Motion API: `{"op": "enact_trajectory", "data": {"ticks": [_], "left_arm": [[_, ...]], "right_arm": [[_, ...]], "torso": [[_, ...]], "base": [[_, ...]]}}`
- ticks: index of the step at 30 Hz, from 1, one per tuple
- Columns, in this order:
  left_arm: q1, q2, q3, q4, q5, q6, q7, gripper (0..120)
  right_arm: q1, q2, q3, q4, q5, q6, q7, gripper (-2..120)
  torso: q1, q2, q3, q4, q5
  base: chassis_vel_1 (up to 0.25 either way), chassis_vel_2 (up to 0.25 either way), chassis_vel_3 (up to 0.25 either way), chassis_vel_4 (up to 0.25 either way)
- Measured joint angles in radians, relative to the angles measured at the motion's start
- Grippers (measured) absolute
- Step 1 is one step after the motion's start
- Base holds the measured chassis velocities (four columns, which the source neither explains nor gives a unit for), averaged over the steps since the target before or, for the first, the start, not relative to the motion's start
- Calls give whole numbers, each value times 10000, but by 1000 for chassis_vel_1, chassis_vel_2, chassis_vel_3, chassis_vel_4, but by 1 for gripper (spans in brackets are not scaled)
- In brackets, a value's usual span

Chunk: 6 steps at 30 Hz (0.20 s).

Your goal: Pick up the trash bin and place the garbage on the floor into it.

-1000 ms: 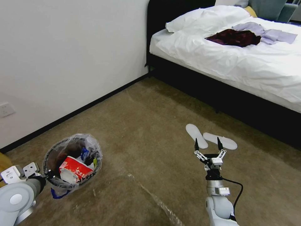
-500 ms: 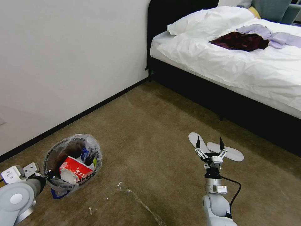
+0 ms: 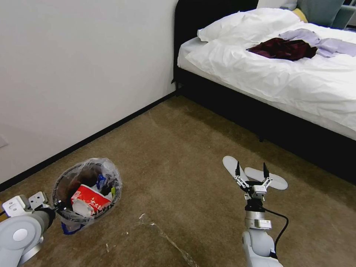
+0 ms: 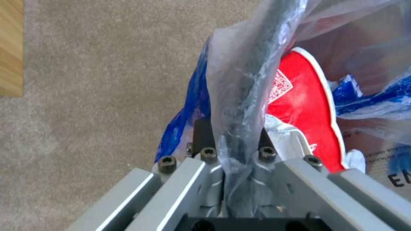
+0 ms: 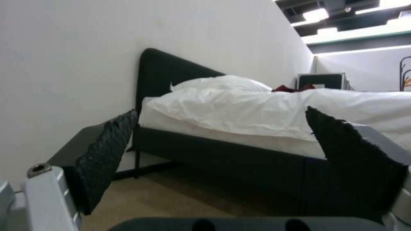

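Note:
The trash bin (image 3: 63, 180) is a small round bin with a dark rim and a crinkled clear bag, at the lower left of the head view over the carpet floor (image 3: 178, 148). My left gripper (image 3: 56, 210) is shut on its near rim; in the left wrist view the gripper (image 4: 233, 141) pinches the bag-covered rim (image 4: 248, 80). Garbage lies inside: a red-and-white carton (image 3: 89, 200) (image 4: 304, 106) and blue plastic (image 3: 100, 181). My right gripper (image 3: 251, 171) (image 5: 222, 150) is open and holds nothing, in front of the slippers. Tiny white scraps (image 3: 141, 216) lie on the carpet.
Two flat white slippers (image 3: 276, 181) lie just beyond the right gripper. A dark-framed bed (image 3: 278, 74) with white bedding fills the upper right. A white wall (image 3: 74, 74) with a black skirting runs along the left. A clear tape line (image 3: 174, 244) crosses the near carpet.
The whole head picture has shifted, so the camera moved. The bin stays in my left gripper. The right gripper stays open and sits slightly further right than half a second ago.

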Motion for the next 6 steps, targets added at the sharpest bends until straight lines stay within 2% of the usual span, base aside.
{"op": "enact_trajectory", "data": {"ticks": [6], "left_arm": [[-62,-19,80,108,-47,1,0,1]], "right_arm": [[-80,-5,98,30,18,3,-82,100]], "torso": [[0,0,0,0,0]], "base": [[0,0,0,0]]}}
